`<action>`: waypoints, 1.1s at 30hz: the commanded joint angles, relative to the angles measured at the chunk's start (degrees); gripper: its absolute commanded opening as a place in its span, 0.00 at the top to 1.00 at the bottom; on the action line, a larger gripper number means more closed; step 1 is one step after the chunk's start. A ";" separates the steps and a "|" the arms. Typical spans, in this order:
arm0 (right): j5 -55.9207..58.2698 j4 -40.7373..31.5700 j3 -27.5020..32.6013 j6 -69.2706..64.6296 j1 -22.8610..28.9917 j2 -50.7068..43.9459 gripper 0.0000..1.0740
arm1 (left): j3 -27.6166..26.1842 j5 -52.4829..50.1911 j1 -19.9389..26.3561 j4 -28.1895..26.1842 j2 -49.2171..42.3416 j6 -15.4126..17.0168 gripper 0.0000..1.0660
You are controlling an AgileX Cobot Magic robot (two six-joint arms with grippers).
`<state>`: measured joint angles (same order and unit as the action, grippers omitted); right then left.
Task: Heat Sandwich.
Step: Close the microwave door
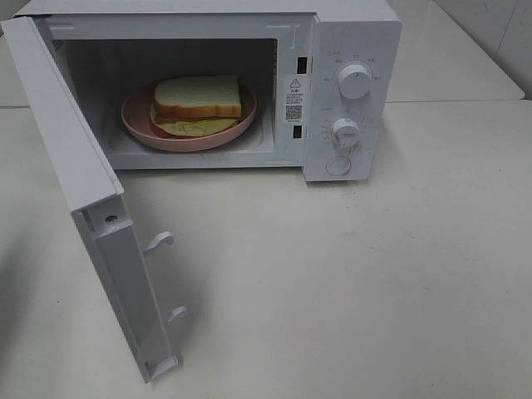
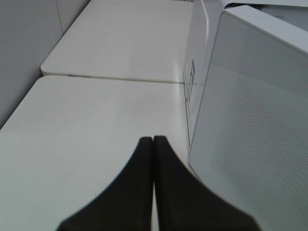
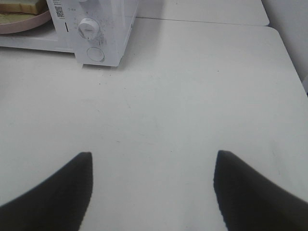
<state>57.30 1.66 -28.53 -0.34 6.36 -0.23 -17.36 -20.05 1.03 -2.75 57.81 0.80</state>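
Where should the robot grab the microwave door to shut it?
Probably the door at its free edge, between the two latch hooks, coming from the outer side on the left. It stands swung wide open, and that edge is farthest from the hinge, so it should swing easiest. The shut left end effector is beside that outer face.

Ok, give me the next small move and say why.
Probably swing the microwave door shut with the left gripper: the sandwich already sits on the pink plate inside, the door stands wide open, and that shut gripper is beside its outer face.
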 commanded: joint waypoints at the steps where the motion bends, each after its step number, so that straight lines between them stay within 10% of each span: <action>1: -0.29 0.06 0.06 -0.34 -0.46 -1.60 0.36 | 0.06 -8.71 0.11 1.89 4.87 0.74 1.00; 18: -0.29 0.06 0.06 -0.34 -0.46 -1.60 0.36 | 0.06 -34.49 -0.17 28.02 21.94 12.09 1.00; 33: -0.29 0.06 0.06 -0.34 -0.46 -1.60 0.36 | -0.34 -40.39 -6.36 25.78 26.24 12.49 1.00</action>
<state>57.30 1.66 -28.53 -0.34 6.36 -0.23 -17.42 -60.22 -4.18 24.64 84.11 13.52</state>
